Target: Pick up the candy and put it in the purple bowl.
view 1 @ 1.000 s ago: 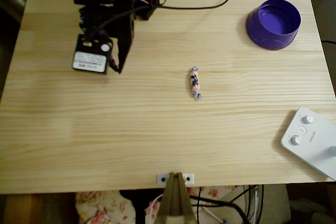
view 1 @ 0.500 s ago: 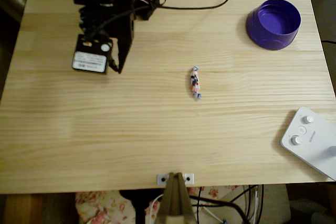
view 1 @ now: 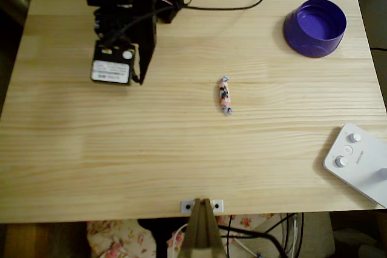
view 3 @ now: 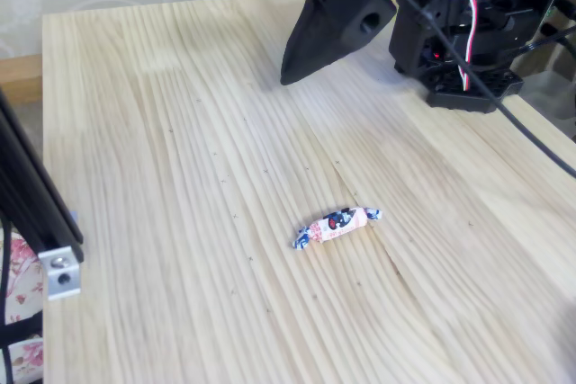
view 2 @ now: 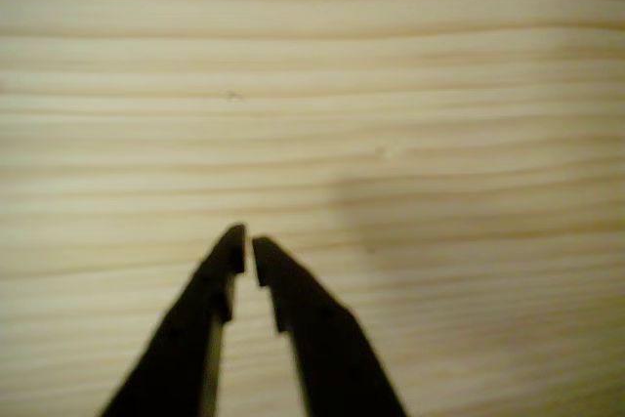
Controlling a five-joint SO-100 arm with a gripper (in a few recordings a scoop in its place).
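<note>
Gripper fingers nearly pressed together, empty. Candy lies well apart, to the gripper's right in the overhead view, long axis running near-far.

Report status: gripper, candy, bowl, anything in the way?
Gripper shut, empty, above bare table. Candy lying mid-table, untouched. Purple bowl empty, far corner. Path clear.

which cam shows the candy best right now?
The fixed view: the candy is close and sharp there, twisted ends and wrapper print visible, lying flat on the table. The overhead view shows it small, mid-table, far from the purple bowl. The wrist view has bare wood ahead of the gripper.
</note>
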